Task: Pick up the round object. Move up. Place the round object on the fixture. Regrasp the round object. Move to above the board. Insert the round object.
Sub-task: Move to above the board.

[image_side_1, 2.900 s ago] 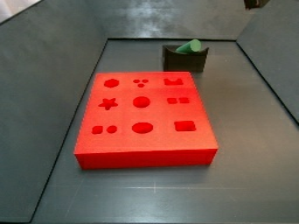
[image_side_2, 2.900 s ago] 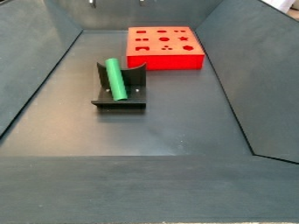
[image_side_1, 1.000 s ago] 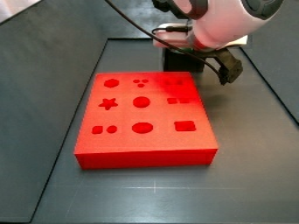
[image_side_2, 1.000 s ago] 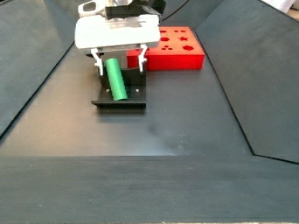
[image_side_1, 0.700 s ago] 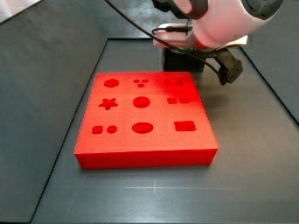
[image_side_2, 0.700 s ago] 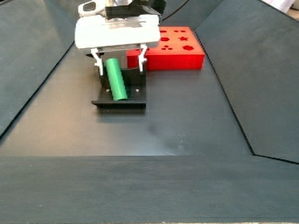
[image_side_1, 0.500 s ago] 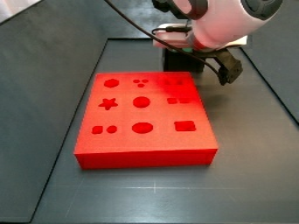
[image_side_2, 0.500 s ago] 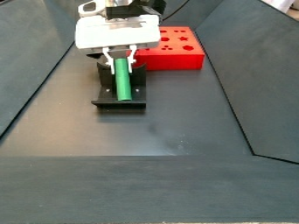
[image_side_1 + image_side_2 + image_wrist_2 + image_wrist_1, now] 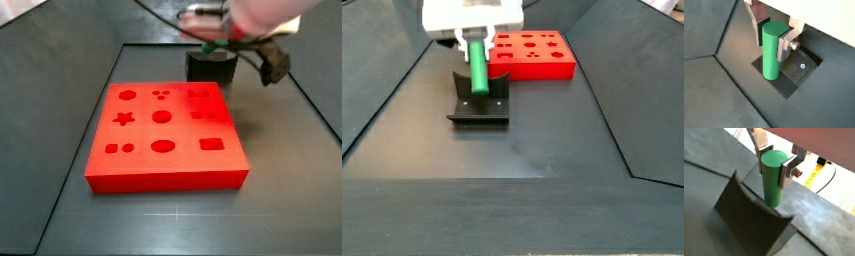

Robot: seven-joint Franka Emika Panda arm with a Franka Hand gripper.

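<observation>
Smooth green round object (image 9: 476, 62) clamped between the jaws of the gripper (image 9: 773, 31), suspended just above the fixture (image 9: 480, 107), dark notched block on the floor, red board (image 9: 167, 135) with shaped cut-outs lying flat beside it.

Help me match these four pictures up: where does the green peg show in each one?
Wrist view: the green peg stands between the end effector's fingers, above the dark fixture.
Wrist view: the peg sits mid-frame, again between the fingers.
Side view: only a green sliver shows above the fixture, behind the red board.
Side view: the peg hangs tilted over the fixture.
Shared landmark: the fixture.
</observation>
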